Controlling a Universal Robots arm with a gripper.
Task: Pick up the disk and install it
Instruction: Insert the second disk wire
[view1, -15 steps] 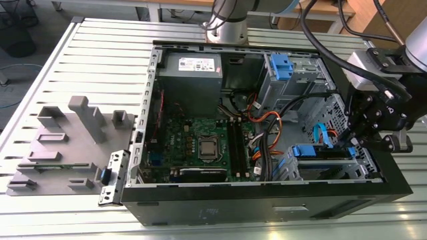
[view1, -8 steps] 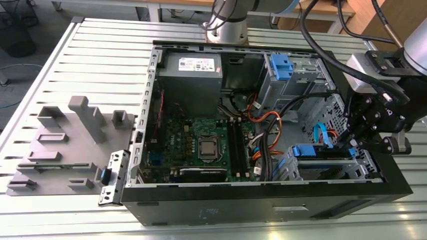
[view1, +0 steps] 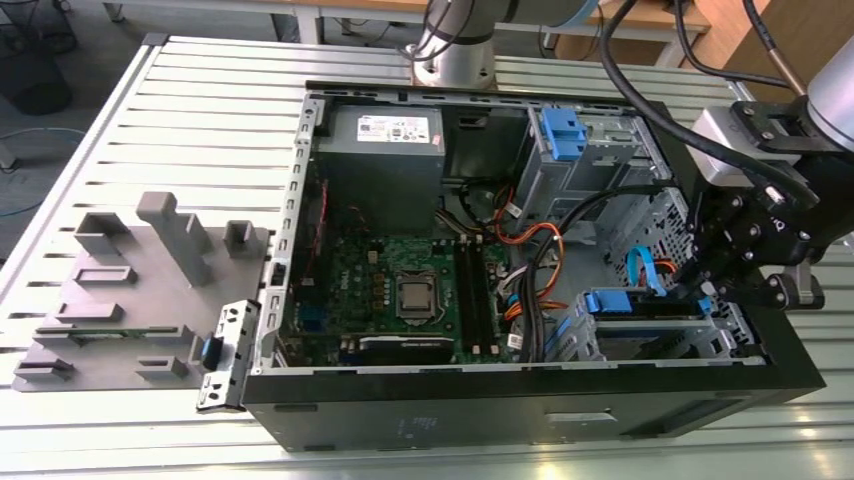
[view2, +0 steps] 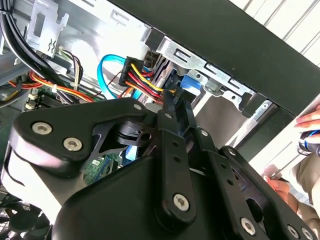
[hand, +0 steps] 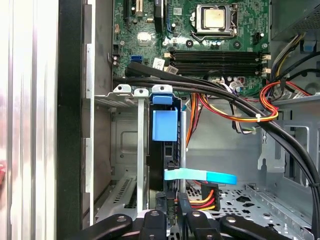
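Slatted metal table (view1: 200, 110), open computer case (view1: 534, 400); gripper (hand: 175, 212) closed, just beside bay-seated disk (hand: 164, 125)

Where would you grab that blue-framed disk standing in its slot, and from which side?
Probably pinch its flat faces near the exposed edge, entering through the open case: the disk stands on edge between metal bay walls, leaving just that edge free.

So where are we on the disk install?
Done, apparently: the disk stands edge-on inside the drive cage, blue carrier showing. In hand: the gripper is at the disk's end, beside the power connector. Left: I can't tell whether the disk is fully seated, or whether that connector and the blue data cable are plugged in.
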